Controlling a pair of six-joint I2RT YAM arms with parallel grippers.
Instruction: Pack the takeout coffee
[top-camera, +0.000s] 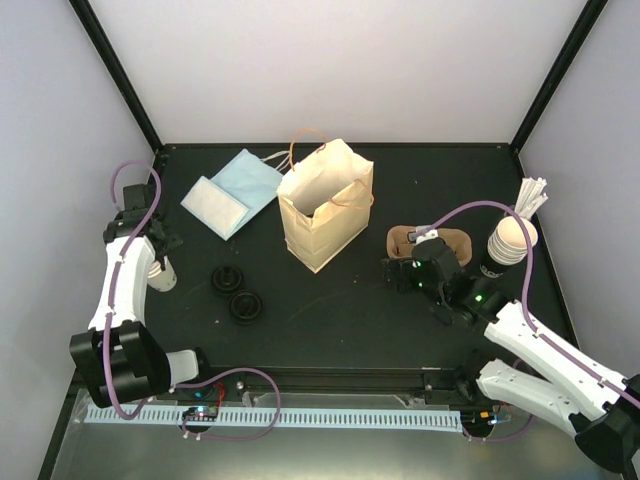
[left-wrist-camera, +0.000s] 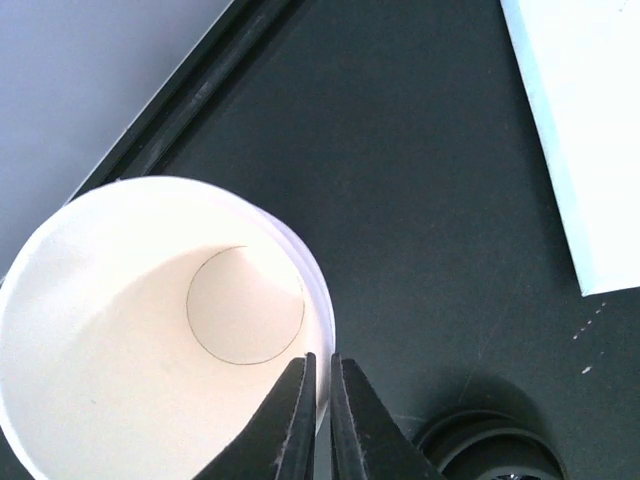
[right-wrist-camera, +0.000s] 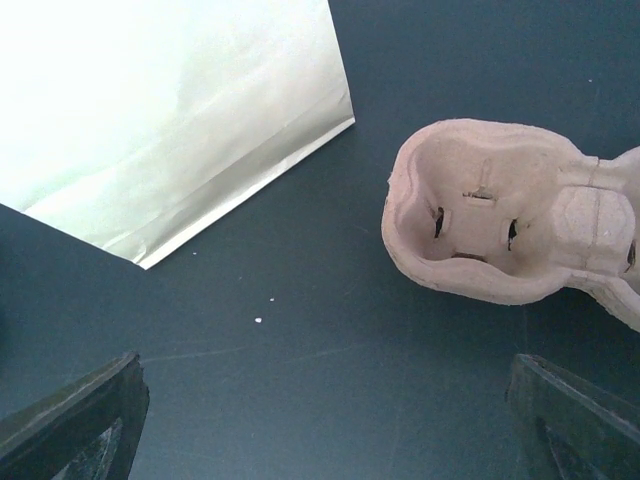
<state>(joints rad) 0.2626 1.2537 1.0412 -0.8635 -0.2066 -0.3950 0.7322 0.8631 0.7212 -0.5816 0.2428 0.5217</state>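
We count one nested stack of takeout coffee cups (top-camera: 162, 274), standing upright at the left edge of the counter (top-camera: 340, 315), beside the left arm. The left hand (left-wrist-camera: 322, 368) is clenched on its rim, one finger (left-wrist-camera: 296, 420) inside the top cup and the other outside, with the paper wall pinched between them. The top cup's inside is pale and bare.

Just right of the cups lie two black lids (top-camera: 227, 279) (top-camera: 246, 306), close together. Behind them we see two flat packets, one white (top-camera: 213, 206) and one light blue (top-camera: 250, 178), overlapping. One tan paper bag (top-camera: 325, 205) with rope handles stands open-topped mid-counter.

To its right sits one brown pulp carrier (top-camera: 432, 243), and beyond that one nested stack of cups (top-camera: 508, 243) holding white sticks (top-camera: 533, 195). The right hand (right-wrist-camera: 327, 400) hangs released, fingers spread wide over bare counter between the bag and the carrier, touching nothing.
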